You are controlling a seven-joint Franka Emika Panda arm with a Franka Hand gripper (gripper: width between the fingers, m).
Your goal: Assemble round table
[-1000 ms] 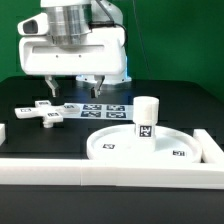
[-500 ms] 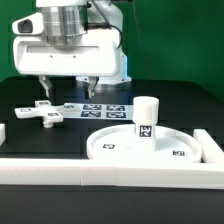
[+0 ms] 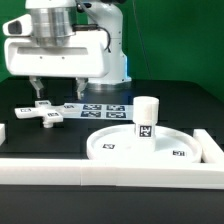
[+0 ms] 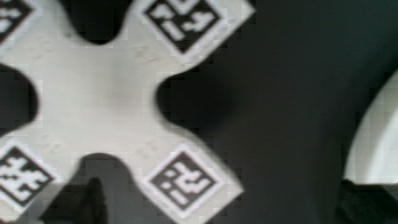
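Green wall backed the black worktop (image 3: 175, 100). My tool (image 3: 58, 90) hung with its fingers apart and holding nothing, above the cross-shaped foot (image 3: 42, 112), which lay flat toward the exterior view's left and filled the left part of my wrist view. Toward the right, the short post (image 3: 147, 110) stood upright on the rimmed round disc (image 3: 175, 140), well apart from the foot.
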